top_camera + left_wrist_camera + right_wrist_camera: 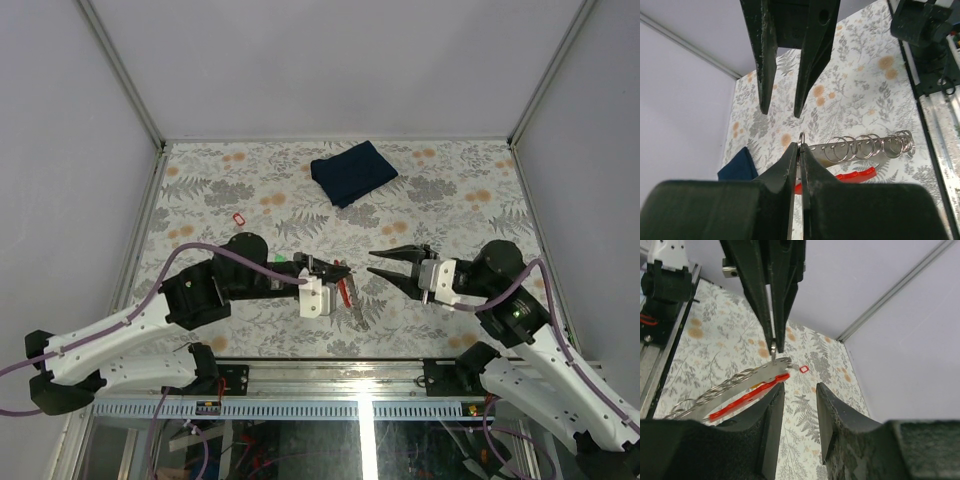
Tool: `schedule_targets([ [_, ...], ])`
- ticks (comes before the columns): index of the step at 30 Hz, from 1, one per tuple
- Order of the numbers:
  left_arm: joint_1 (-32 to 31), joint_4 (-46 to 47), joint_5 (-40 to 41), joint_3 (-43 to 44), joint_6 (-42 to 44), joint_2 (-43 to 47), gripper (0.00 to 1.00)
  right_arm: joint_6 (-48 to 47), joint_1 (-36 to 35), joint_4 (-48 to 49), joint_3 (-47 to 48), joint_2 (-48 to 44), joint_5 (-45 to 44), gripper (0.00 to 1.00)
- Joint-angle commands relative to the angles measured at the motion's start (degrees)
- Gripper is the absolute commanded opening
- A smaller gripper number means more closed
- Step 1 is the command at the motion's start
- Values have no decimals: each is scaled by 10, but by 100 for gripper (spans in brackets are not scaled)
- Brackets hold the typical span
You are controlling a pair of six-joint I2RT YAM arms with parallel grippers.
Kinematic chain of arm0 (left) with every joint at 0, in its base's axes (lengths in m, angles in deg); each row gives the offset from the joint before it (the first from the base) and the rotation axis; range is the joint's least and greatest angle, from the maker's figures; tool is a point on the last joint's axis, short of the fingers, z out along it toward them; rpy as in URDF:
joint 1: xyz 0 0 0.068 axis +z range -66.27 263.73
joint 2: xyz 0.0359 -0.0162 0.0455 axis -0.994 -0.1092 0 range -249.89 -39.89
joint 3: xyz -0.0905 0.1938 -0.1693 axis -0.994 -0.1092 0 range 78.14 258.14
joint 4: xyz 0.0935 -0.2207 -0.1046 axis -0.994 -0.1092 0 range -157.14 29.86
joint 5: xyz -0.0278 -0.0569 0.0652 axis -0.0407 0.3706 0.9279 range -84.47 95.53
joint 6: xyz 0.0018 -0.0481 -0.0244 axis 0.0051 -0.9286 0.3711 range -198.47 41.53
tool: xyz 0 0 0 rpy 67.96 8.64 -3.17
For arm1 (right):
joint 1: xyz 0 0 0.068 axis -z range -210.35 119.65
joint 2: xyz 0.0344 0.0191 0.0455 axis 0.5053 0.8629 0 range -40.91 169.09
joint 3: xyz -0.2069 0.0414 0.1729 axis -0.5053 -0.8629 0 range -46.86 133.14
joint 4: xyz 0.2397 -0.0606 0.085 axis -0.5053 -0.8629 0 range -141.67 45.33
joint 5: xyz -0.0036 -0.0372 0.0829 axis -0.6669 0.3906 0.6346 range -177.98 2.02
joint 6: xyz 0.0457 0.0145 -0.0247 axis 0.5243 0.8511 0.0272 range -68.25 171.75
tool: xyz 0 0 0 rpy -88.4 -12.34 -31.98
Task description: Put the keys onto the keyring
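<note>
Left pincer [800, 147] clamped shut on the small end ring of the keyring [860, 148], held over the counter [450, 200]. Right pincer [800, 387] about half open, empty, facing it close by. No keys made out, none threaded, so all the threading seems left. Keyring's long axis runs from the left pincer tips toward the near edge, red tag [857, 176] alongside.

Top cam looks down on whole table [450, 200]; wrist cams close-up, facing each other, share keyring [865, 147].
</note>
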Motion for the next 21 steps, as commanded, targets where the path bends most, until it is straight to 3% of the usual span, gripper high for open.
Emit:
schedule_targets([
  [1,-12,39,54,6,39,4,0,-78,-8,-58,55,14,28,38],
  [10,-30,24,90,15,41,-5,0,-108,-64,-110,92,45,-28,36],
  [21,-37,35,92,10,14,9,0,-87,-86,-86,88,50,-69,33],
])
